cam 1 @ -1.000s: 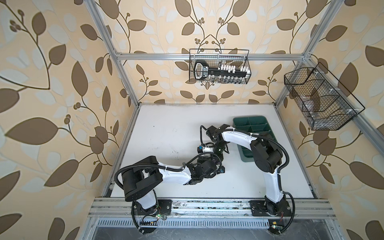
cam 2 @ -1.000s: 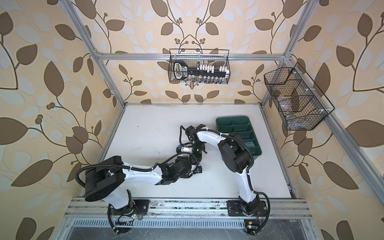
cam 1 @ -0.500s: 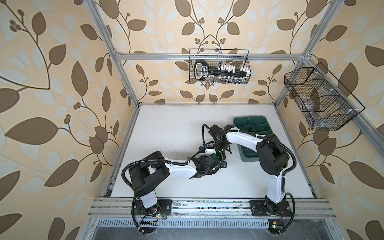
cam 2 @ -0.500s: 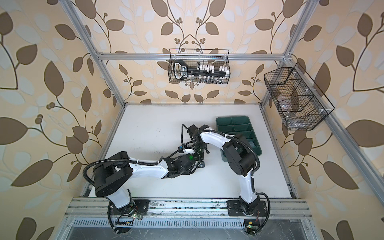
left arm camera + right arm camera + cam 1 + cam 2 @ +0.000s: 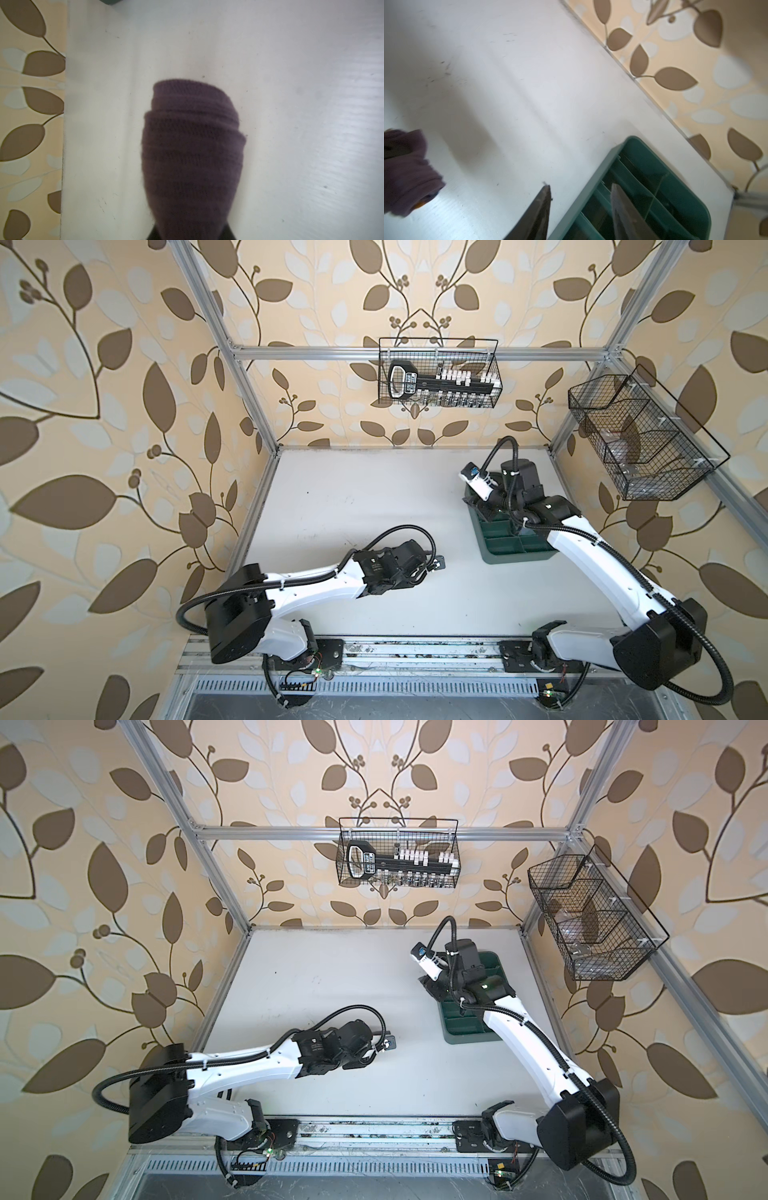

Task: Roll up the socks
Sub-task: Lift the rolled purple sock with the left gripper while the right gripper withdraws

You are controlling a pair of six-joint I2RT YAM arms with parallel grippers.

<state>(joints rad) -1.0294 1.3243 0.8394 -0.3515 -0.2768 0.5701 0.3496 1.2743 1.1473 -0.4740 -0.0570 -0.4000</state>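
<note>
The socks appear as a tight dark purple roll (image 5: pixel 193 145) sticking out from between the jaws of my left gripper (image 5: pixel 191 234), which is shut on it just above the white table (image 5: pixel 353 497). The right wrist view catches the same roll (image 5: pixel 406 172) from the side, with a bit of orange at one end. In both top views the roll is hidden under the left wrist (image 5: pixel 395 568). My right gripper (image 5: pixel 580 186) is open and empty, raised over the back left corner of the green tray (image 5: pixel 602 164), far from the roll. It also shows from above (image 5: pixel 478 506).
The green divided tray (image 5: pixel 519 561) sits at the table's right side under the right arm. A wire basket with tools (image 5: pixel 438 373) hangs on the back wall. Another wire basket (image 5: pixel 640 439) hangs on the right wall. Metal frame posts edge the table.
My right gripper has let go at the table's middle, opened, and swung back right over the green tray. The left gripper has shut on the purple roll.
</note>
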